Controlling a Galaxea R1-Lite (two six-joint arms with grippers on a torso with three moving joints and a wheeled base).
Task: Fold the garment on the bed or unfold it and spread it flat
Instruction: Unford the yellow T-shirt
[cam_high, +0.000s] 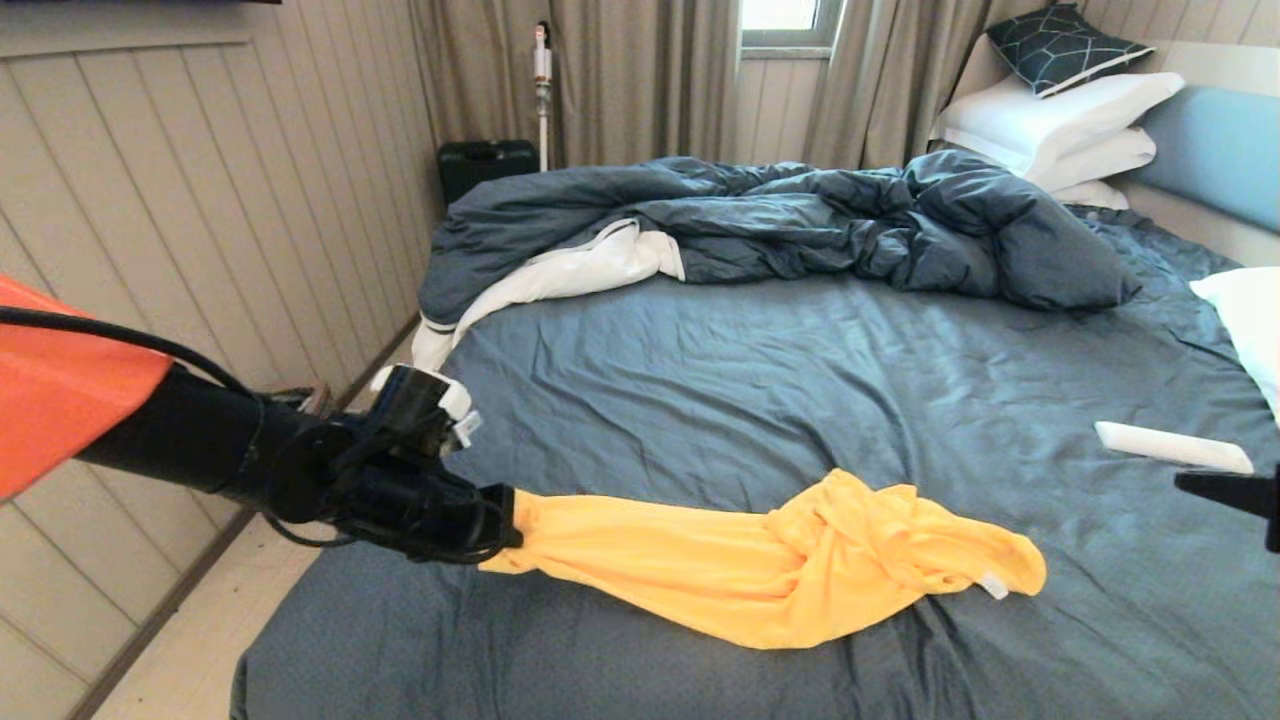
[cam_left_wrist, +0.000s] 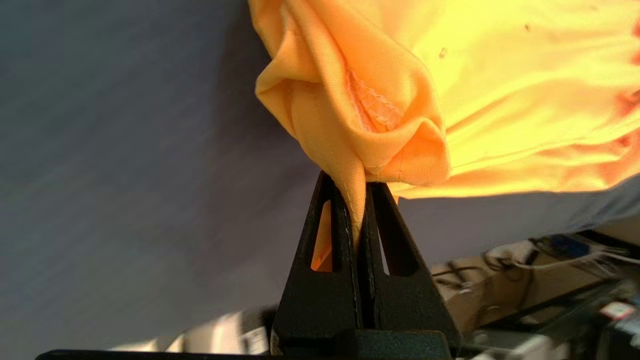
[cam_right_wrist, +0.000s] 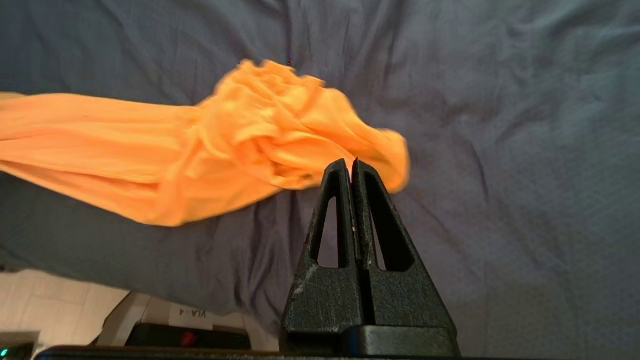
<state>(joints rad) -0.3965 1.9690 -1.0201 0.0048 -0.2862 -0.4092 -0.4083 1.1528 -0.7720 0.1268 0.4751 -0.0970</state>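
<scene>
Reaching low over bed (cam_high: 760, 360), left tool (cam_high: 510, 530) pinching garment (cam_high: 800, 570)

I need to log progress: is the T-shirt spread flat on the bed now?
No. The T-shirt is bunched and stretched into a rope; the left gripper pinches one end, and the other end lies crumpled on the bed.

The garment (cam_high: 790, 570) lies on the near part of the bed (cam_high: 800, 380), one end pinched in the left gripper (cam_high: 510, 530) at the bed's left edge. Behind it the duvet (cam_high: 800, 215) is heaped across, pillows (cam_high: 1060, 125) far right; the right gripper (cam_high: 1190, 483) hovers right, apart.
</scene>
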